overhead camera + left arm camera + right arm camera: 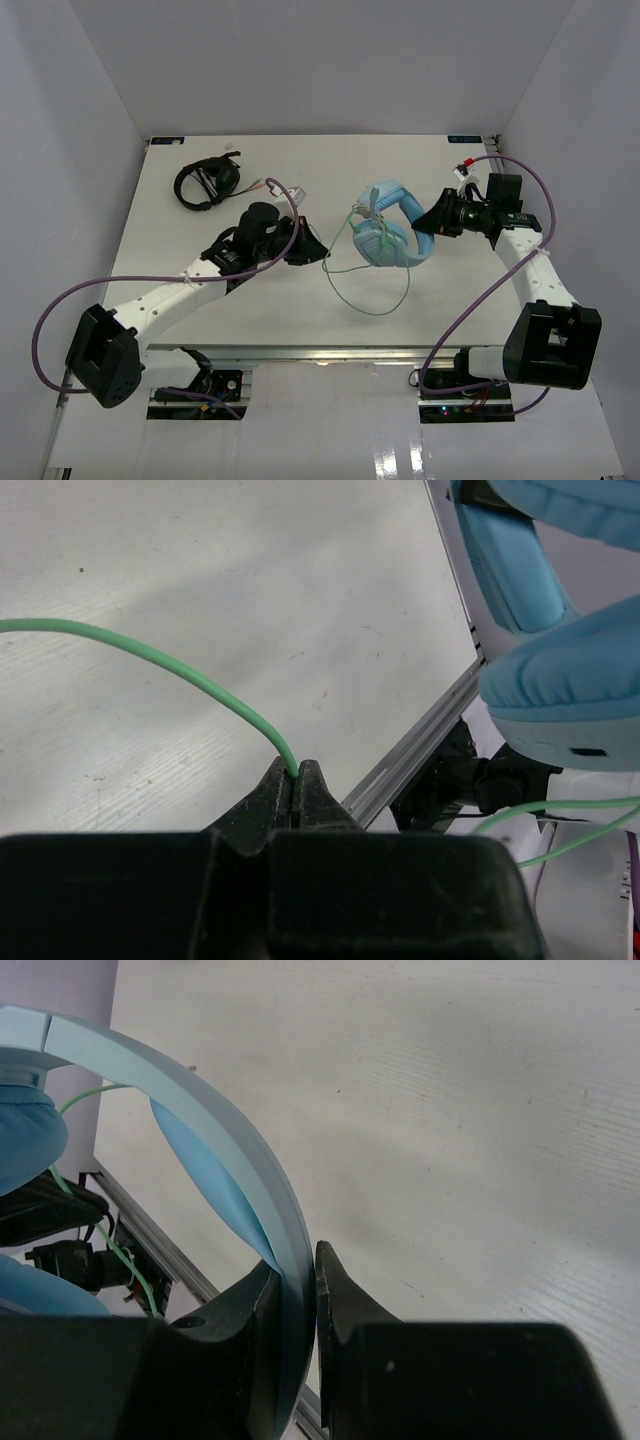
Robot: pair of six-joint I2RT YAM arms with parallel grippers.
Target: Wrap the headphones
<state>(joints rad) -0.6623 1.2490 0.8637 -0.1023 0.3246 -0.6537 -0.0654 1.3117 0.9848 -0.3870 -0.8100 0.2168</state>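
Note:
The light blue headphones (392,222) are held up over the middle of the table, ear cups toward the left. My right gripper (436,220) is shut on their headband (250,1190), which passes between the two black fingers. The thin pale green cable (372,300) hangs from the cups in a loop over the table. My left gripper (318,250) is shut on that cable (180,670), pinching it at the fingertips (310,780), left of the cups. A blue ear cup (570,685) fills the right of the left wrist view.
Black headphones (207,183) lie at the table's far left. A small white part of my left gripper shows just right of them. Purple arm cables (500,290) arc over both sides. The metal front rail (330,352) runs along the near table edge.

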